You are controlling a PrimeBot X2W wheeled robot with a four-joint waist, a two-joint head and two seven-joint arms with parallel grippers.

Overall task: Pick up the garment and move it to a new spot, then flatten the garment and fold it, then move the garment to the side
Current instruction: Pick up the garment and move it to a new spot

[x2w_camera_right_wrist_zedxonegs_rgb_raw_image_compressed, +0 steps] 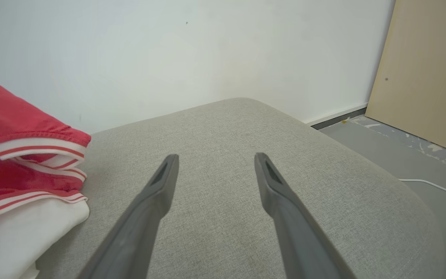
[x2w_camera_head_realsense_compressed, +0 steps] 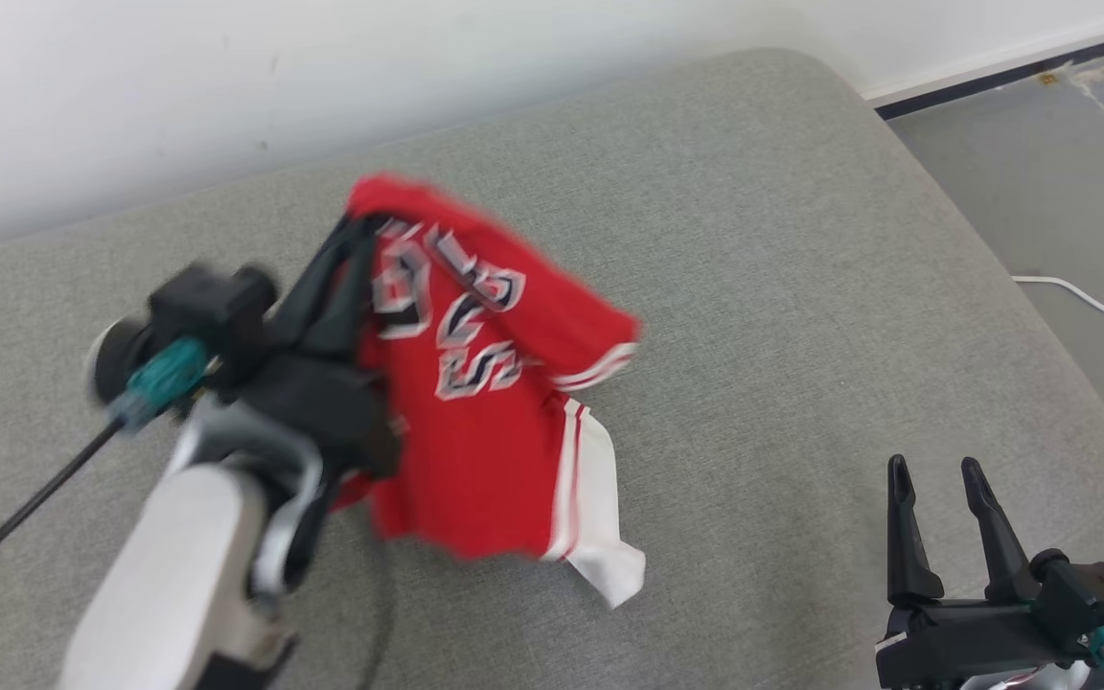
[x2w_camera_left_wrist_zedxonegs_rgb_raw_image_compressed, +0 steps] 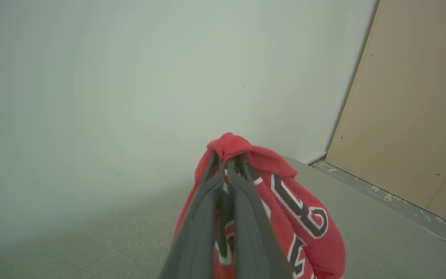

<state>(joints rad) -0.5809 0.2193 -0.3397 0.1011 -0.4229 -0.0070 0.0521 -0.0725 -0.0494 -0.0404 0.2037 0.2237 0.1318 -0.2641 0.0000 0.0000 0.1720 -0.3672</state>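
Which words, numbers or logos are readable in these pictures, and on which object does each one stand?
Red garment: large white characters with dark outlines, crumpled and motion-blurred; none can be read with certainty.
Left wrist view: fragments of the same characters, cut off by folds; unreadable.
No other text is legible.

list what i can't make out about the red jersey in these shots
- Head view: jersey lettering motion-blurred; left claw and arm cover its left side.
- Left wrist view: bottom edge cuts off the jersey's lower part.
- Right wrist view: left edge cuts off most of the jersey.
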